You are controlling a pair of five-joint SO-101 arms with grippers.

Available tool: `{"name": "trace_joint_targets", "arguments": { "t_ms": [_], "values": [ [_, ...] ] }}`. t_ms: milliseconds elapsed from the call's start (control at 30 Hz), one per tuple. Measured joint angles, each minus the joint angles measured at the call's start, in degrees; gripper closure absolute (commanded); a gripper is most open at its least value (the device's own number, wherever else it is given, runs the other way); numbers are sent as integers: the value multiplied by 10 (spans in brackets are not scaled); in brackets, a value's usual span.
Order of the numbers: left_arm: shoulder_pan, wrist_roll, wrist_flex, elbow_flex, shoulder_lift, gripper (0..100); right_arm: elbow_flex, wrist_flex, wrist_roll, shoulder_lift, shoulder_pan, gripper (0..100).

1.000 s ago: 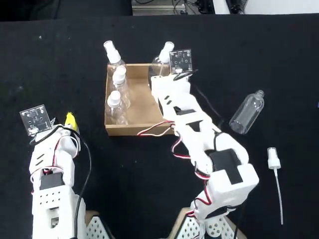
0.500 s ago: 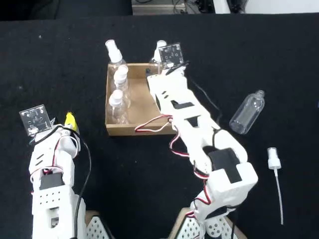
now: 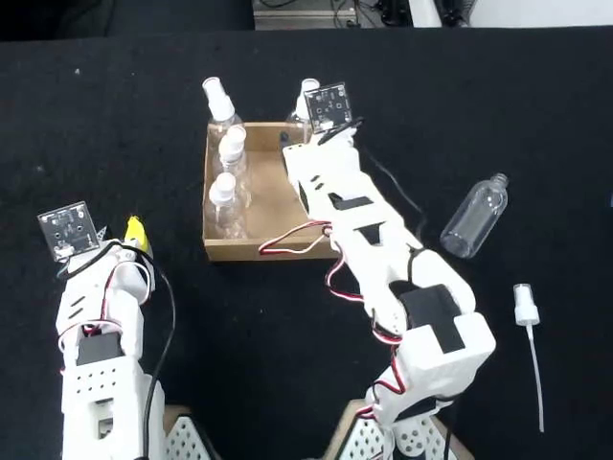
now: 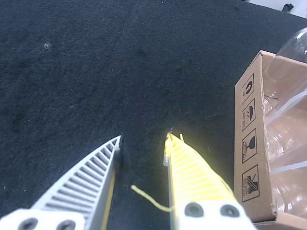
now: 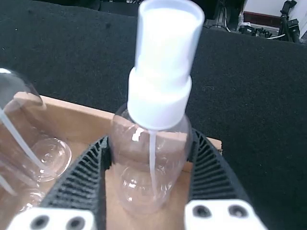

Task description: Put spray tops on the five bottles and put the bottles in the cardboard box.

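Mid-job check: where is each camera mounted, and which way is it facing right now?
High view: fixed above the table, looking down; left arm and right arm full length, cardboard box, uncapped bottle, spray top.
Left wrist view: on the left arm, aimed down at the table past the open left gripper.
Right wrist view: on the right arm, looking along the right gripper, fingers closed on a capped bottle.
Shared: the cardboard box is in all three.

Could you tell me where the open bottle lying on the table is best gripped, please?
Around the middle of its body, from above, closing across its width: the bottle lies on its side, with clear space on both sides.
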Motion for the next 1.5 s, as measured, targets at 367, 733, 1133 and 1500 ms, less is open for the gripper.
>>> {"name": "trace_joint_targets", "arguments": {
  "t_ms": [367, 733, 1133, 1500],
  "values": [
    [0, 0, 0, 0, 0, 870, 0, 3, 0, 0, -1, 828],
    [0, 0, 0, 0, 0, 870, 28, 4, 2, -25, -4, 824],
    [0, 0, 0, 0, 0, 870, 40, -1, 66, -26, -19, 727],
    [0, 0, 0, 0, 0, 870, 49, 4, 68, -25, -22, 682]
  ]
}}
